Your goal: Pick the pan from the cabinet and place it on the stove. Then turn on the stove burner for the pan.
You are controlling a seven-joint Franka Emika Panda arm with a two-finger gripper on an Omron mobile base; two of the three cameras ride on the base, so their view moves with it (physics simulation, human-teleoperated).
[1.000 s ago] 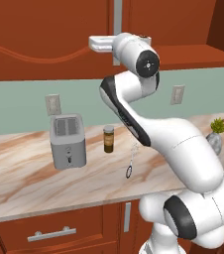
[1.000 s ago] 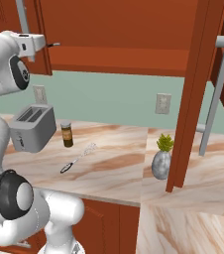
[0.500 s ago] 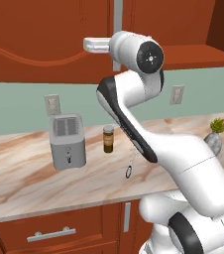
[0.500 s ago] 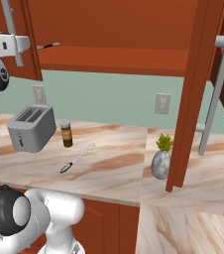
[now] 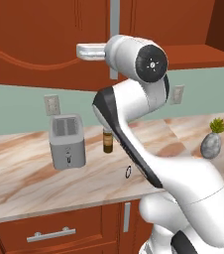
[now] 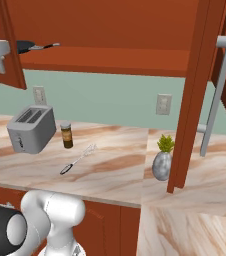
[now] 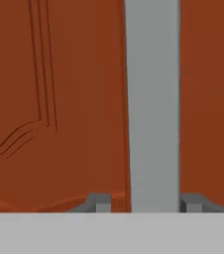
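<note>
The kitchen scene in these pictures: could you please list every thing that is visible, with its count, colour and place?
cabinet: one, reddish-brown, on the wall, right door open
cabinet handle: one, grey bar, between the gripper fingertips
pan: one, black, on the cabinet shelf
toaster: one, grey, on the counter
spice jar: one, brown, beside the toaster
whisk: one, silver with dark handle, on the counter
plant: one, green in grey pot, on the counter
wall outlets: two, white, on the green wall
gripper: one, dark tips, either side of the handle

A: The cabinet (image 7: 59, 99) door right in front of the fingertips?
B: Reddish wood, smooth, satin sheen; its bar handle (image 7: 151, 104) between them is matt grey metal.
A: Far below the hand?
B: Glossy marbled counter (image 5: 29, 173), brushed-metal toaster (image 5: 67, 141).
</note>
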